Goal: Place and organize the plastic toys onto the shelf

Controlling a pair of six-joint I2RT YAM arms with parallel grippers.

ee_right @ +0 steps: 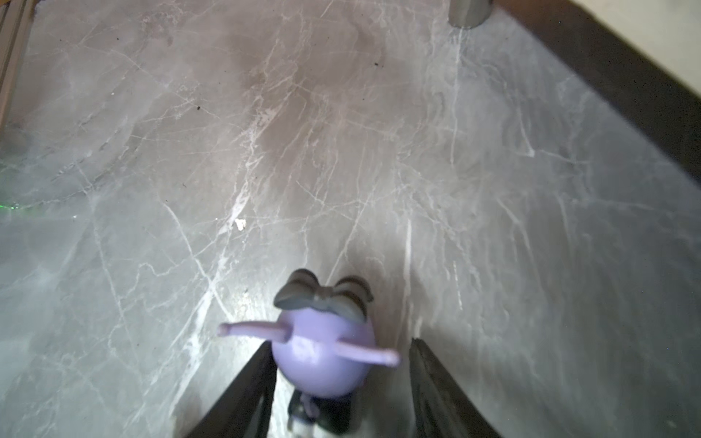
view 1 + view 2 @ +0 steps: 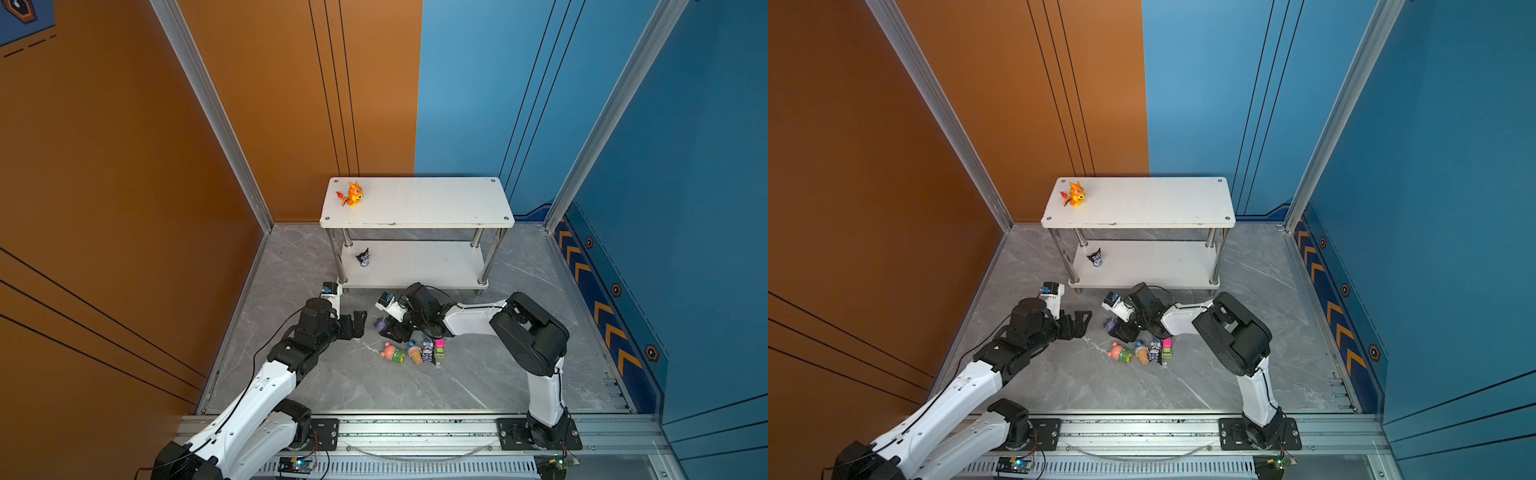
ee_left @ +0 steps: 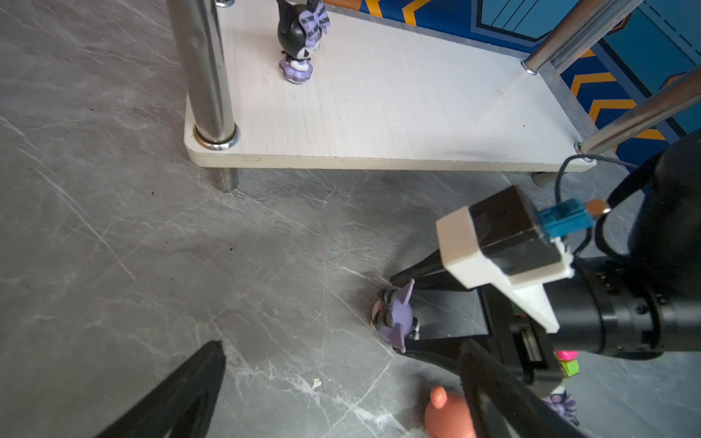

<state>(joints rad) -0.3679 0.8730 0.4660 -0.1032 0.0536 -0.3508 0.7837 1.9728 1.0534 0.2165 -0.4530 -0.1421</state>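
Nearest, the pink bear (image 2: 390, 352), cone creature (image 2: 414, 353), grey-purple figure (image 2: 427, 350) and pink car (image 2: 439, 347) sit in a row on the floor (image 2: 332, 386). Just beyond, my right gripper (image 1: 341, 343) stands parted around a purple imp (image 1: 322, 360), one finger clear of it, and my left gripper (image 3: 341, 345) gapes wide, holding nothing. Farthest, the shelf (image 2: 415, 203) carries a black imp (image 2: 363, 257) on its lower board and the orange dragon (image 2: 352, 194) on top.

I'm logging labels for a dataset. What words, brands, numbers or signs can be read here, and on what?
No words, brands or numbers are readable.
Orange chevrons on the dark blue wall strip: signs only, no lettering.
Hexagon emblems beside them: too small to read.
Tiny dark marks on the left wrist camera mount: unreadable.
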